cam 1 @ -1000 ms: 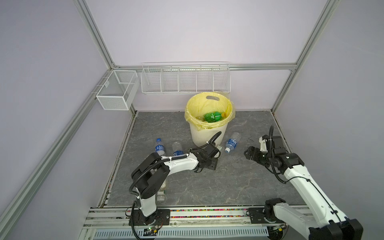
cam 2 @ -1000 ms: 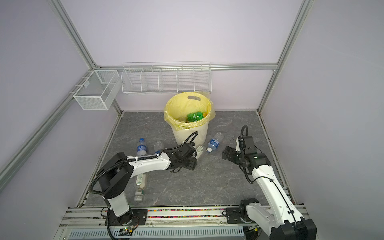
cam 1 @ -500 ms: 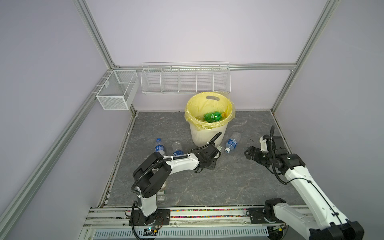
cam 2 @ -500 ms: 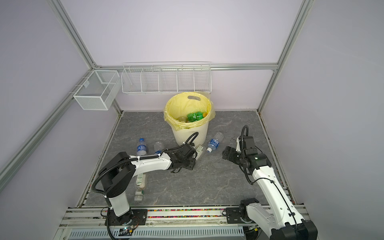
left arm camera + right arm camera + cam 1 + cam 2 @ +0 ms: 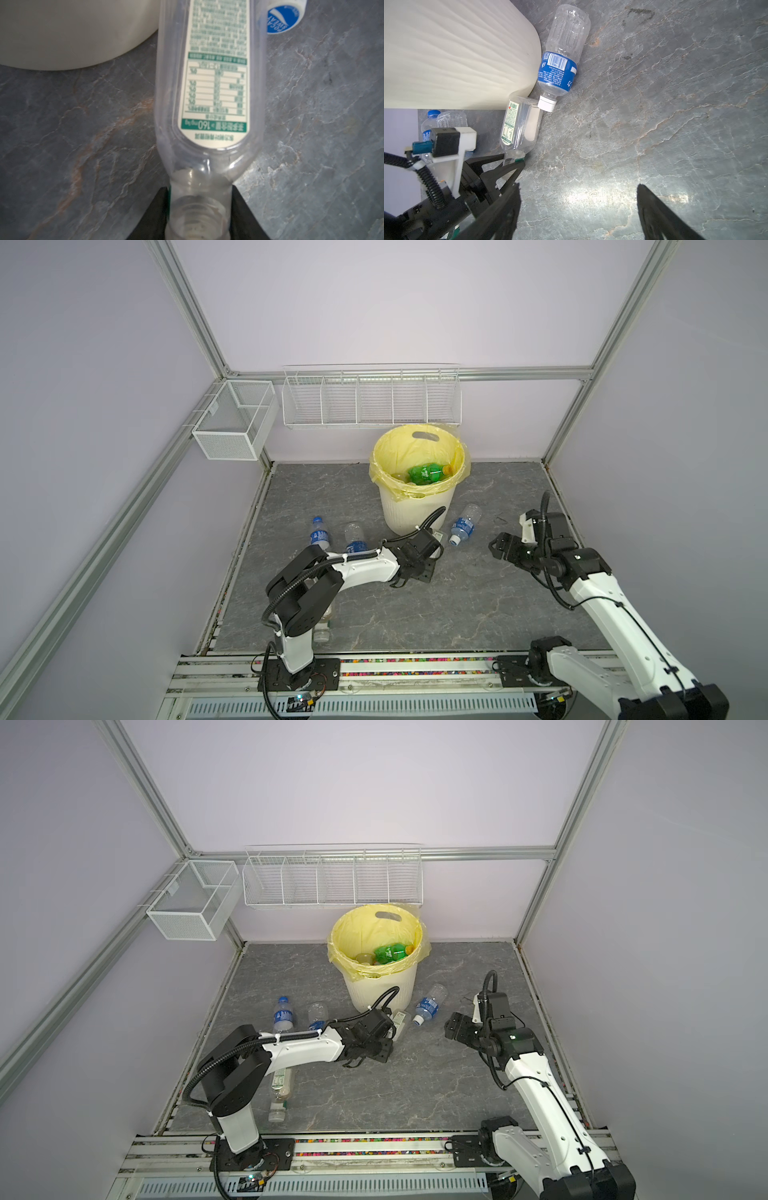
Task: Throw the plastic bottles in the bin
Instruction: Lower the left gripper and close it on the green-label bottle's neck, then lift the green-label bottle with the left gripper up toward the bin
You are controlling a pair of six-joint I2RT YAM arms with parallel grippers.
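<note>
My left gripper (image 5: 199, 207) is shut on the neck of a clear bottle with a green-white label (image 5: 209, 83). That bottle lies on the floor against the foot of the cream bin (image 5: 415, 510), and shows in a top view as the green-white bottle (image 5: 400, 1020). A blue-labelled bottle (image 5: 465, 524) lies just right of it, its white cap (image 5: 547, 105) touching the held bottle. A green bottle (image 5: 426, 473) rests inside the yellow-lined bin. My right gripper (image 5: 578, 187) hovers open over bare floor right of the bin, nothing between its fingers.
Two more blue-labelled bottles (image 5: 319, 533) (image 5: 354, 537) lie left of the bin behind my left arm. Further bottles (image 5: 282, 1081) lie under that arm near its base. White wire baskets (image 5: 372, 400) (image 5: 232, 427) hang on the back and left walls.
My left gripper has closed onto the green-white bottle's neck. The right arm has barely moved and stays open.
</note>
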